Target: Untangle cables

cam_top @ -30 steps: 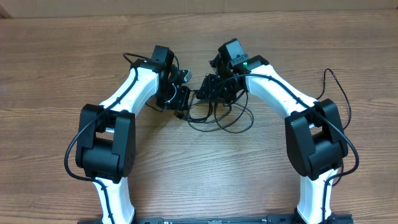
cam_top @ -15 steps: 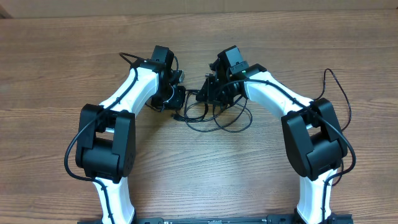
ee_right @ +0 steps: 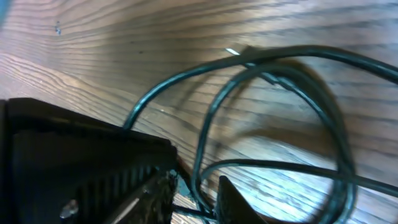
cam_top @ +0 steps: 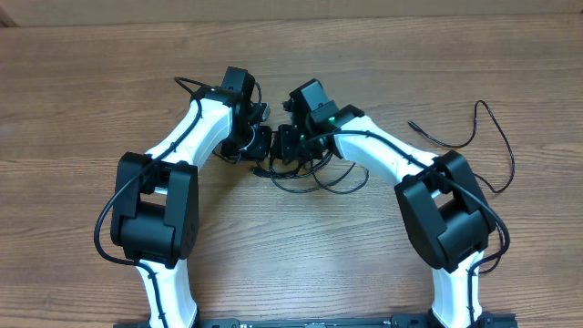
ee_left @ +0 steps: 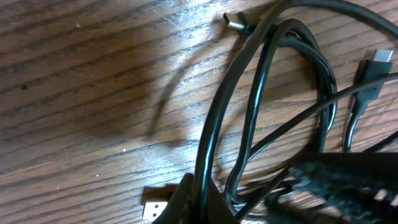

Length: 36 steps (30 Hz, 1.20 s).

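The cables (cam_top: 321,175) are thin black cords in loose, crossed loops on the wood table between my two arms. My left gripper (cam_top: 261,151) sits at the left edge of the tangle. In the left wrist view it (ee_left: 202,198) is shut on one thick black strand (ee_left: 214,130), with a silver USB plug (ee_left: 153,210) beside its tip. My right gripper (cam_top: 290,146) is close against the left one. In the right wrist view its jaws (ee_right: 199,194) stand narrow around cable strands (ee_right: 200,149). One dark finger (ee_right: 235,200) shows at the left of them.
A separate thin black cable (cam_top: 474,128) curls near the right arm's elbow, its plug (cam_top: 412,125) pointing left. More plugs lie by the loops: a small metal one (ee_left: 235,22) and a black one (ee_left: 378,60). The two grippers nearly touch.
My right arm has swung left, bringing its gripper up beside the left one, and its jaws have narrowed onto the strands. The left gripper has barely moved. The loops have shifted slightly left.
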### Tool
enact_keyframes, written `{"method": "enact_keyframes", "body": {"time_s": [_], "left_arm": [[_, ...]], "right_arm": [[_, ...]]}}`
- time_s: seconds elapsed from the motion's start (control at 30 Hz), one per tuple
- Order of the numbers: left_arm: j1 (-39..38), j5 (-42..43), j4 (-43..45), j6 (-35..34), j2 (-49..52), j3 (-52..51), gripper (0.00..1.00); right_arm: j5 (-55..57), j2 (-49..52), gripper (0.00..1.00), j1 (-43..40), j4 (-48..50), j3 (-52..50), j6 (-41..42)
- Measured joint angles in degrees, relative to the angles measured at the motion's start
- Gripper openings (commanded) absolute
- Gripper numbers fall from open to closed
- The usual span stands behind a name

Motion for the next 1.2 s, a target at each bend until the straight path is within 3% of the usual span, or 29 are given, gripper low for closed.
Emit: {"method": "enact_keyframes", "body": {"time_s": [0.2, 0.33, 0.47, 0.9, 1.07, 1.2], "left_arm": [[0.0, 0.0, -0.31, -0.02, 0.0, 0.0, 0.04], [0.0, -0.02, -0.26, 0.0, 0.0, 0.0, 0.04], [0.0, -0.2, -0.26, 0.0, 0.0, 0.0, 0.04], [0.0, -0.81, -0.09, 0.0, 0.0, 0.0, 0.04], [0.0, -0.83, -0.09, -0.02, 0.0, 0.0, 0.04], [0.0, -1.05, -0.11, -0.02, 0.0, 0.0, 0.04]], "right_arm": [[0.9, 0.0, 0.34, 0.39, 0.39, 0.0, 0.02], [1.05, 0.0, 0.21, 0.39, 0.42, 0.0, -0.04], [1.31, 0.0, 0.17, 0.39, 0.39, 0.0, 0.04], [1.36, 0.0, 0.32, 0.39, 0.44, 0.0, -0.22], [1.46, 0.0, 0.5, 0.39, 0.39, 0.0, -0.04], [1.77, 0.0, 0.5, 0.37, 0.42, -0.04, -0.24]]}}
